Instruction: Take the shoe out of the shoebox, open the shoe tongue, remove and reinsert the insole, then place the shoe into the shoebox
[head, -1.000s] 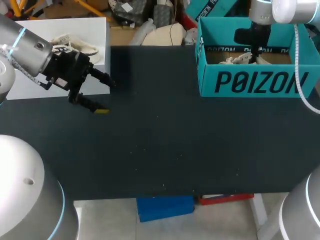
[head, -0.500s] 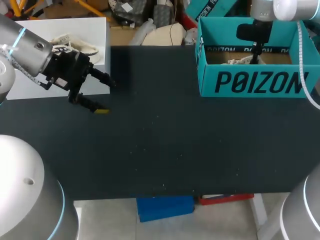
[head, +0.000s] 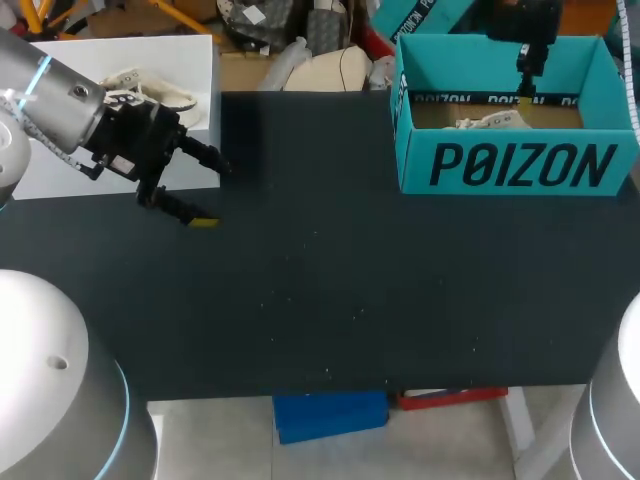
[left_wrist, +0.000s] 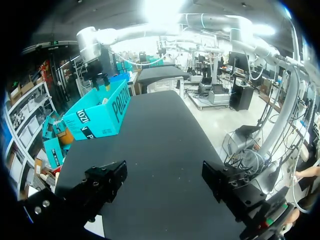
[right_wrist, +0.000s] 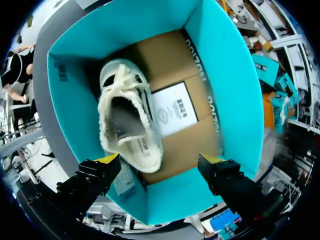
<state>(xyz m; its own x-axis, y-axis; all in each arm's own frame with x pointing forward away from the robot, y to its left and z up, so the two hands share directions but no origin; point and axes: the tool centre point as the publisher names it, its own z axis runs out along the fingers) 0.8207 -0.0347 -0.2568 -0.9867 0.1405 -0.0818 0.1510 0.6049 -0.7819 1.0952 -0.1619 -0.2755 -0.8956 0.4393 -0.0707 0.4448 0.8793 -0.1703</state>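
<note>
While the right jaws had lifted, spread and empty, above the box (head: 510, 165) at upper right, the shoe (head: 492, 122) stayed inside, so the placing into the box was done; the left jaws hung spread at left.

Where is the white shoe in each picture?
Head view: shoe inside the teal shoebox, at the table's far right.
Left wrist view: shoe not visible; only the shoebox shows, far ahead.
Right wrist view: shoe lies in the shoebox, ahead of the right gripper.
Shared landmark: the teal shoebox.
</note>
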